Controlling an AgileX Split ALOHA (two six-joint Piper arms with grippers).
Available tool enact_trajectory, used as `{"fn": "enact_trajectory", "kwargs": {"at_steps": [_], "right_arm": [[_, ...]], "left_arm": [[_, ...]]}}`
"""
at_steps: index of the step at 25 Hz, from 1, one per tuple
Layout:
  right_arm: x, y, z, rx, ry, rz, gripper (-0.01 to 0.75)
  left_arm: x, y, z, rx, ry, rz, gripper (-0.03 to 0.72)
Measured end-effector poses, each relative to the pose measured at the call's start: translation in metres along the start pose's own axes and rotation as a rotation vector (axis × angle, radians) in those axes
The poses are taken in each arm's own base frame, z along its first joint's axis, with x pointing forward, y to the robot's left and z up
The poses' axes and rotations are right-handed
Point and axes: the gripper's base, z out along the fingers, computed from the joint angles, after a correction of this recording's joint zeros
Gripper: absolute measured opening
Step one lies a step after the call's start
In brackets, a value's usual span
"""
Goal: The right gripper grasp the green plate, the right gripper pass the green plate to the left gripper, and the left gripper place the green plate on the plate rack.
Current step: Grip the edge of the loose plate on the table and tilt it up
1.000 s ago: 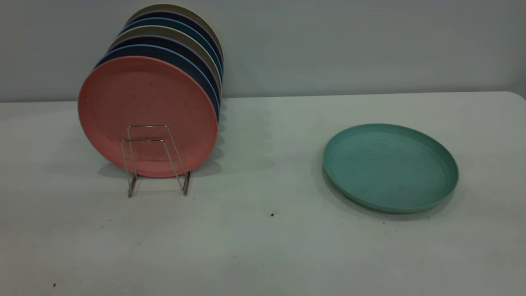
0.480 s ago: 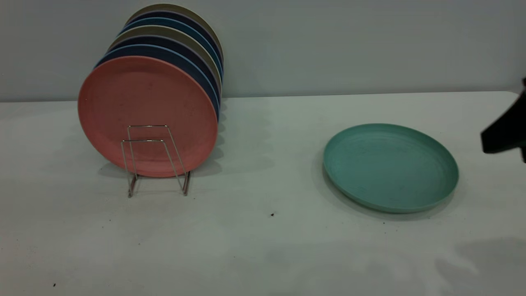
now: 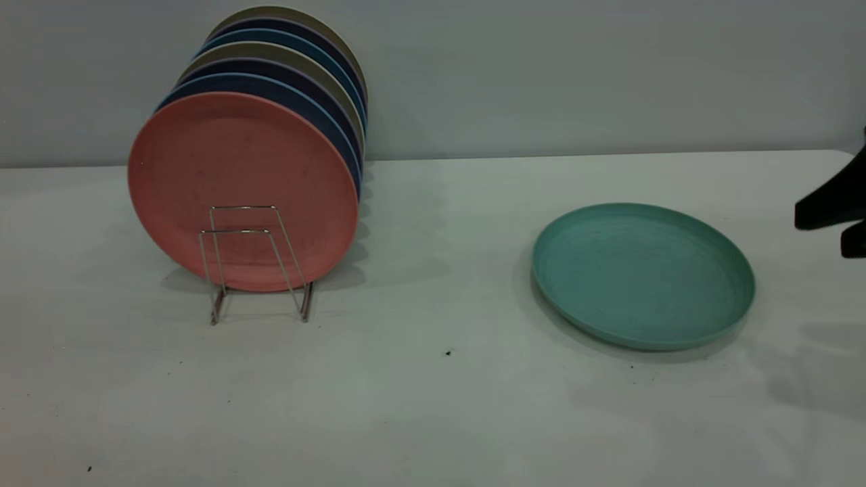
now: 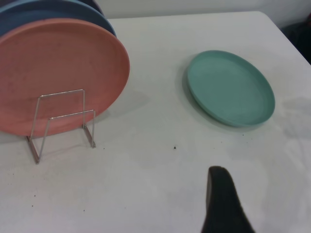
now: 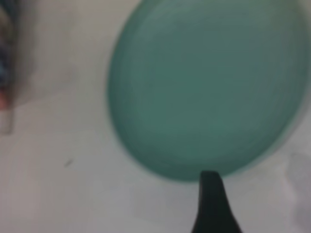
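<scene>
The right hand, fingers parted, hangs empty beside the green plate.

The black wedge-shaped right gripper pokes in at the right edge of the exterior view, raised off the surface, its two dark jaw tips spread slightly apart, one above the other. Of the black left gripper, only one dark finger shows, in its own wrist view.

Salmon-pink plate standing upright at 9 o'clock; blue plates and olive plates lining up behind; white table lying underneath.
</scene>
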Motion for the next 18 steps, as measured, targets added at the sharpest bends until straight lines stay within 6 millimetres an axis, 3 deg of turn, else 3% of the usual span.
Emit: {"fn": "enact_trajectory", "kwargs": {"at_steps": [7, 18], "right_arm": [[-0.015, -0.038, 0.042, 0.047, 0.030, 0.032, 0.519], [-0.014, -0.061, 0.089, -0.032, 0.079, 0.076, 0.519]], "left_arm": [[0.000, 0.000, 0.000, 0.000, 0.000, 0.000, 0.460], [0.000, 0.000, 0.000, 0.000, 0.000, 0.000, 0.460]]}}
